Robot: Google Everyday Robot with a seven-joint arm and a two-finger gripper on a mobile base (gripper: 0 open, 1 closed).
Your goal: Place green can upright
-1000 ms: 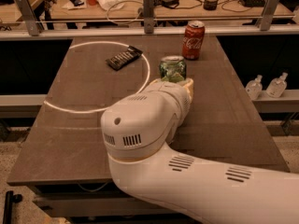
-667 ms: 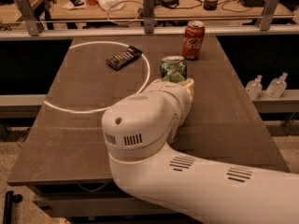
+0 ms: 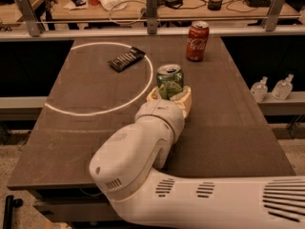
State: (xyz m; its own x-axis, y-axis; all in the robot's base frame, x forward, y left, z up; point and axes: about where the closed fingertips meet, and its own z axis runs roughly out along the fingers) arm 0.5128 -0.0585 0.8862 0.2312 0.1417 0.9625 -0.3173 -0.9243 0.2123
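The gripper (image 3: pixel 169 98) sits mid-table, its cream fingers (image 3: pixel 186 103) pressed against the lower half of the green can (image 3: pixel 169 79), one on the left and one on the right, so it is clenched on the can. The can stands upright with its silver pull-tab top facing up. Its base is hidden behind the wrist, so I cannot tell whether it is touching the table (image 3: pixel 228 128) or hanging just above it.

This thin aluminium cylinder is probably light if empty, and its smooth, glossy wall is likely slippery and easy to dent. A moderate squeeze across the mid-to-lower body, where the hold is now, seems the soundest grip (the rims are stiffer but give less to bear on).

Behind the gripper the bulky white plastic arm (image 3: pixel 143 151) runs toward the near right. The tabletop is dark, matte and flat. A thin white ring (image 3: pixel 76 112) marks it just left of the can, and a dark wrapped bar (image 3: pixel 127 59) lies inside it. A red cola can (image 3: pixel 197 41) stands upright at the far edge, well apart.
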